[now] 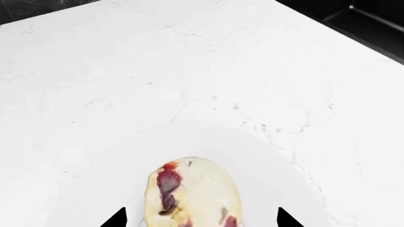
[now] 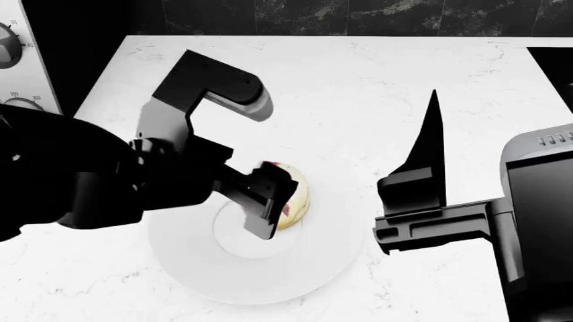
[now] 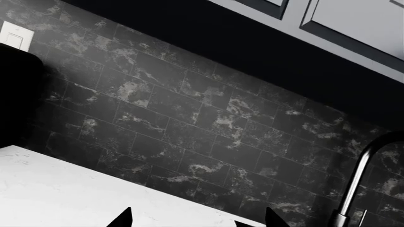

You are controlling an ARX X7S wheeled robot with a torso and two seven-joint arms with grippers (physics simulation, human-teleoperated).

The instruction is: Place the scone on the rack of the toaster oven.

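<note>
scone: lying on white plate, worktop underneath.
left gripper: jaws spread, straddling scone.
right gripper: jaws standing apart, hovering beside plate.

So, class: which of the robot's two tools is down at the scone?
The left tool: its fingers straddle the scone on the plate. The right tool stands apart, pointing up.

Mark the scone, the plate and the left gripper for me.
scone (image 1: 198, 189): left wrist view, pale top surface.
plate (image 2: 192, 272): head view, bare front rim.
left gripper (image 2: 279, 196): head view, midway between its fingers, at the scone.
</note>
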